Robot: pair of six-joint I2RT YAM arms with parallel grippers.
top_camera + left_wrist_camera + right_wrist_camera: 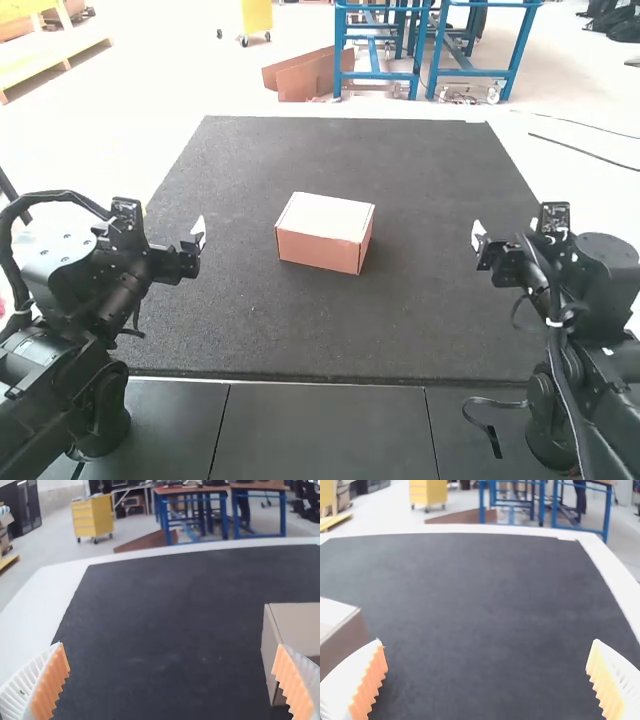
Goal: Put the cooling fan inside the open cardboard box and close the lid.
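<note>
Item: small brown cardboard box [324,232], lid flaps down flat, standing at the middle of the black square mat [420,180] that covers the white tabletop [35,600]. Left gripper [193,248]: at the mat's left edge, well apart from the box, aimed toward the far side; white ribbed fingers with orange pads [50,685] spread wide, holding nothing; the box's near left corner [292,630] shows just beyond one fingertip. Right gripper [482,245]: over the mat's right part, well apart from the box, orange-padded fingers [367,685] likewise spread wide and empty, a box corner [335,630] to one side.
</note>
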